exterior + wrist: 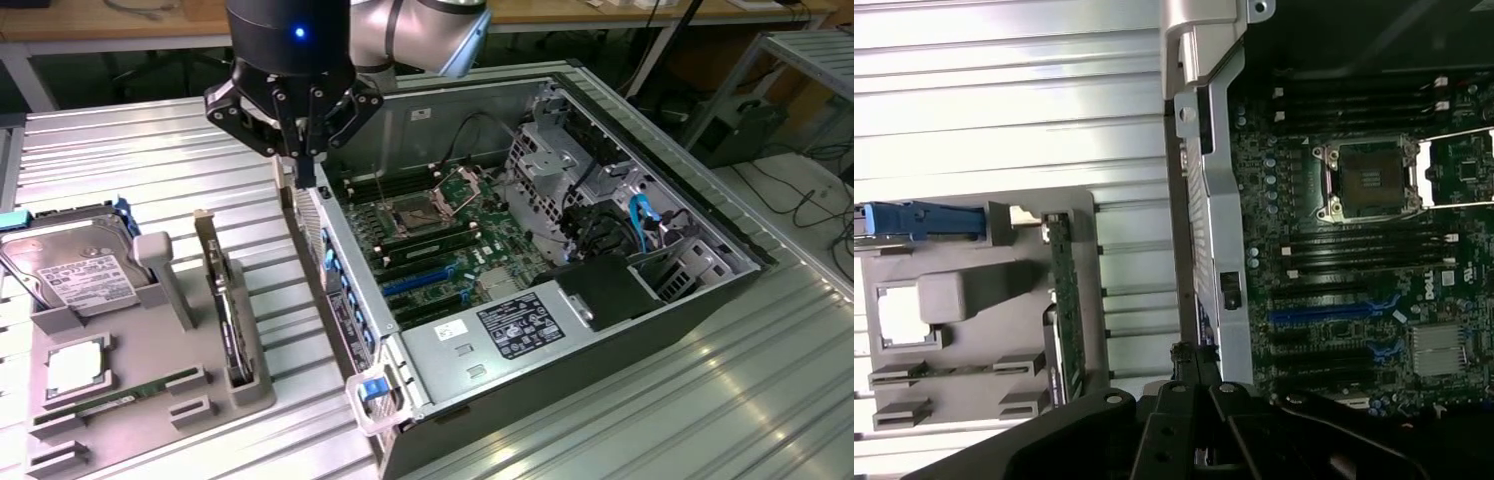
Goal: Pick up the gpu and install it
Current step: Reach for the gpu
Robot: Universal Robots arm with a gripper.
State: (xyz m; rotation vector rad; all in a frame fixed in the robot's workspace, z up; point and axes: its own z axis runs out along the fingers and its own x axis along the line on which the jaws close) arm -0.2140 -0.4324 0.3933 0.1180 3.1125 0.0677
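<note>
One gripper [304, 165]: hanging just above the rear wall of the open computer case [400, 120], its fingers looking pressed together and gripping nothing.
Gpu [230, 305]: standing on its long edge in a slot of the grey parts tray [254, 395], on the exterior view's left of the case and sitting apart from the gripper.
Long axis: running near to far along the tray, roughly parallel to the case's rear wall. A pale strip appears to be standing at the far end.
Tray neighbours: a hard drive [67, 270] and a memory stick [127, 395] are lying further to the exterior view's left.
Risk one: the fingers are hovering close to the case wall, so a low sideways sweep is risking a knock.
Risk two: an off-centre pinch on so thin a card is likely tilting or jamming it in its slot.
</note>
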